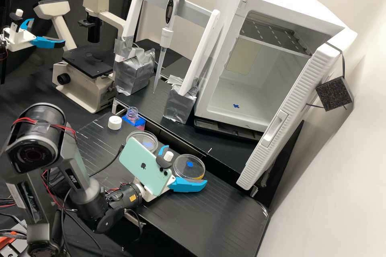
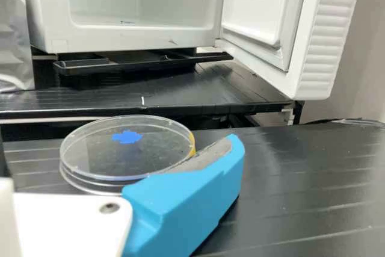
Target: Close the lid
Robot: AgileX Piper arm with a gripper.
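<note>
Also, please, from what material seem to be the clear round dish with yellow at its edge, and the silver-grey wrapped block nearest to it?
Clear round dish: probably hard plastic, smooth and glossy; the black bench shows through. Glass is possible too.
Silver-grey block: covered in what looks like metallic tape or foil, with shiny creases; its core is hidden.

this is a laboratory: a microscope (image 1: 78,82) stands near a pipette (image 1: 166,34) hanging tip down from a frame (image 1: 197,54), with clear petri dishes (image 1: 184,171) on the black bench (image 1: 217,213) and a white, open-doored cabinet (image 1: 281,2) behind.
</note>
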